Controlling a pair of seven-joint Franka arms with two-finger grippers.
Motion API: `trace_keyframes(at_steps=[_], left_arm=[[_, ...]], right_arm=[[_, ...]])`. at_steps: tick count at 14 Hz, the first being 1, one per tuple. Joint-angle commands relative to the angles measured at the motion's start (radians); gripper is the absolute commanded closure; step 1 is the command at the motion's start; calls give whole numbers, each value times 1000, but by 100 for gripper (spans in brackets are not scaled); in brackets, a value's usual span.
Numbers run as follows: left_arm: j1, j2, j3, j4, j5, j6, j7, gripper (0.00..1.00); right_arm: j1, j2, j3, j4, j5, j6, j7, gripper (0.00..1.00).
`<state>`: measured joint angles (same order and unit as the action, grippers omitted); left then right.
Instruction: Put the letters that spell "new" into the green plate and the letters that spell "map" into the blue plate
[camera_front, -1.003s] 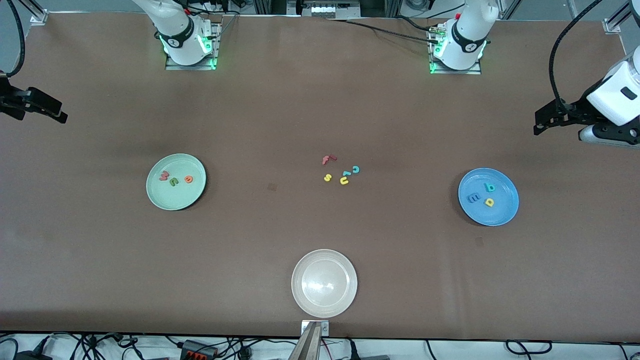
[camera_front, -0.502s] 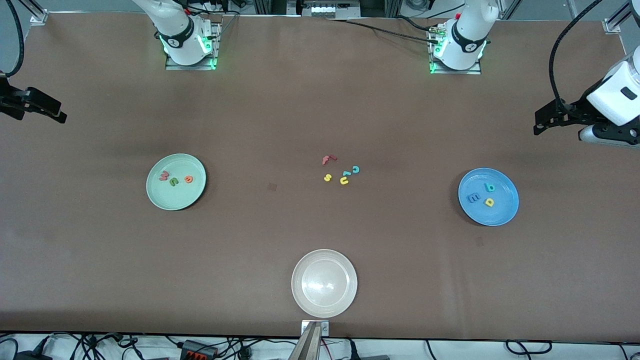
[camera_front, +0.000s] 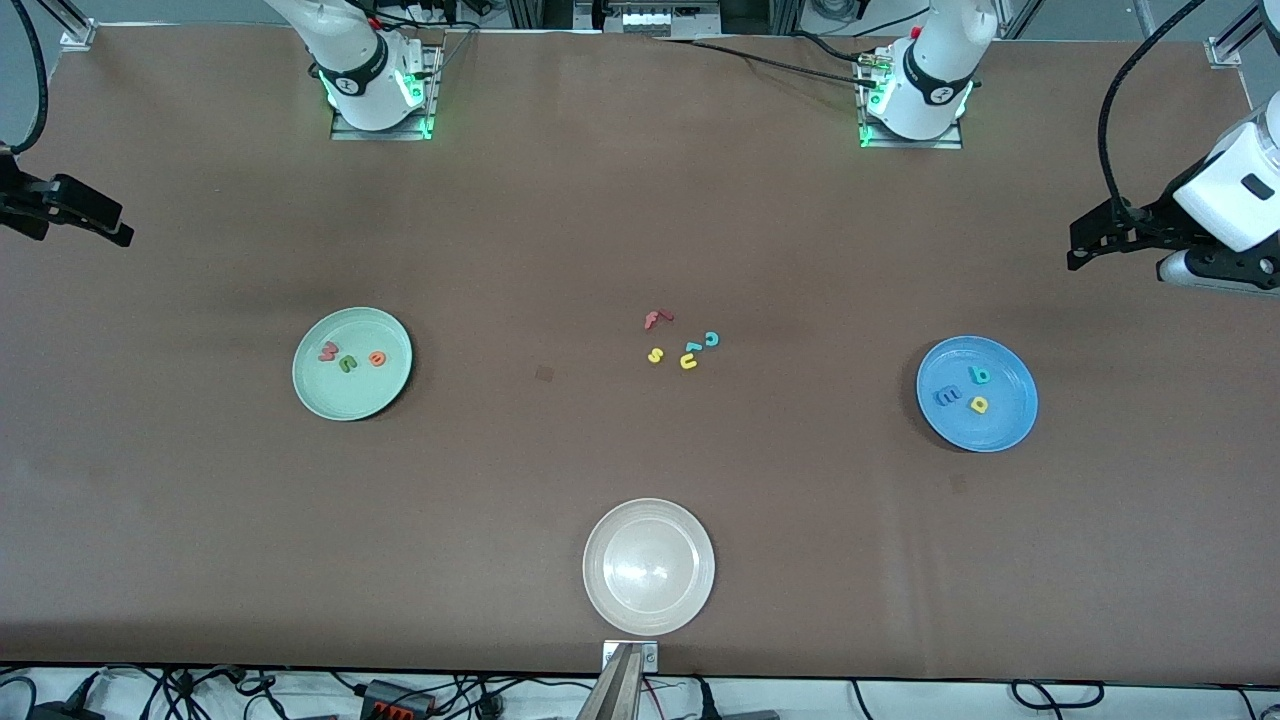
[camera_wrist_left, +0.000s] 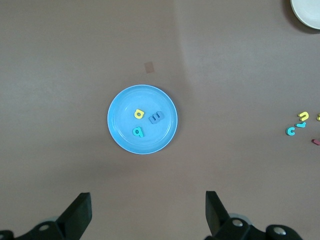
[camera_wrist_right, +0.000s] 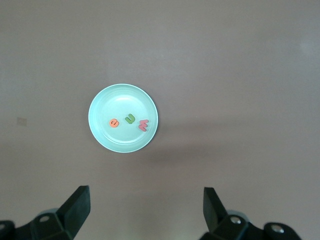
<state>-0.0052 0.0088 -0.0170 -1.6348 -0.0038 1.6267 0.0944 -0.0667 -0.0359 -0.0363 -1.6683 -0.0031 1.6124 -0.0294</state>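
Note:
The green plate (camera_front: 345, 403) lies toward the right arm's end of the table and holds the pinkish-red "w" (camera_front: 328, 351), dark green "n" (camera_front: 348, 363) and orange "e" (camera_front: 377, 358). In the blue plate (camera_front: 992, 430), toward the left arm's end, lie the blue "m" (camera_front: 946, 397), teal "b" (camera_front: 981, 376) and yellow "p" (camera_front: 979, 404). My right gripper (camera_front: 120, 226) hangs open and empty high over the table's end; its wrist view looks down on the green plate (camera_wrist_right: 122, 102). My left gripper (camera_front: 1076, 246) is likewise open and empty, with the blue plate (camera_wrist_left: 120, 137) below it.
A whitish-beige plate (camera_front: 648, 530) sits near the front edge, mid-table. Loose letters lie in the table's middle: a red "f" (camera_front: 655, 319), yellow "s" (camera_front: 655, 355), yellow "u" (camera_front: 688, 362) and teal "c" (camera_front: 711, 339).

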Motion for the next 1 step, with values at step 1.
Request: trace_keyframes(at_steps=[1], left_arm=[[1,-6,-3,-2,-12,2,-5,0]], right_arm=[[-16,-25,13,-22,-12,12,-18,0]])
